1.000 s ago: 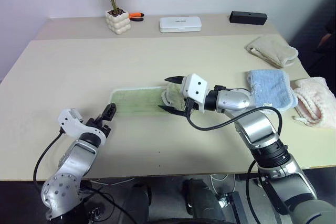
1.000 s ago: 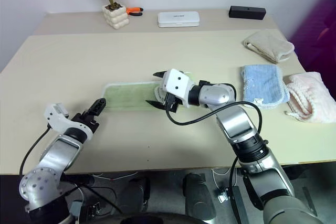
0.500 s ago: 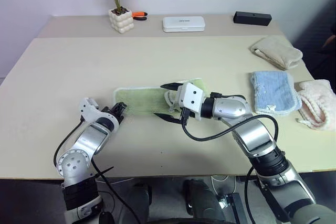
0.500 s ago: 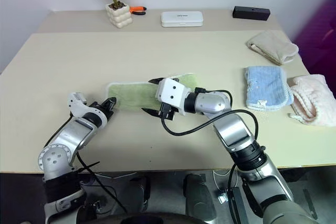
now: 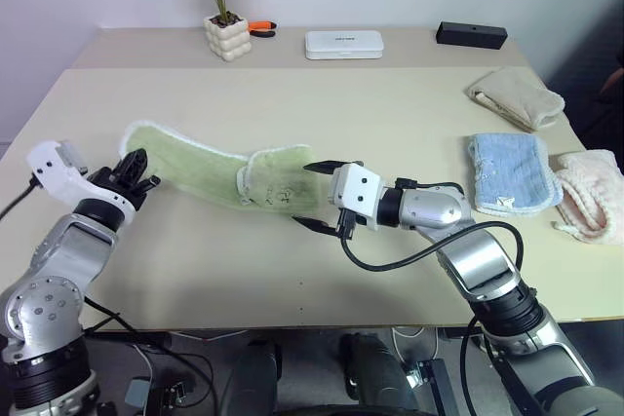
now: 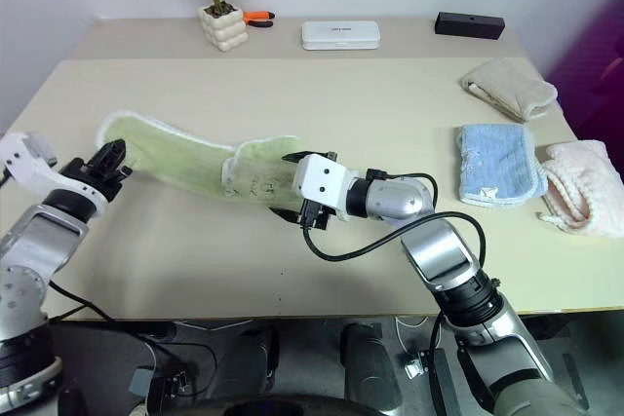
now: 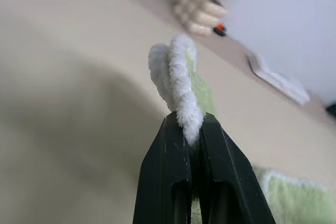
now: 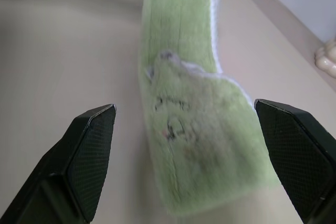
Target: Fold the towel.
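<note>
The left gripper (image 5: 134, 165) has its two black fingers clamped on the white-trimmed end of the towel (image 5: 210, 174), holding that corner up off the table (image 5: 292, 104) near the left side. From there the green towel stretches across toward the middle, where its other end lies folded over on the tabletop. The right gripper (image 5: 314, 197) sits just beside that folded end, fingers spread wide apart, nothing between them. Off to the right lie a blue towel (image 5: 507, 172), a beige towel (image 5: 517, 94) and a pink towel (image 5: 590, 192).
</note>
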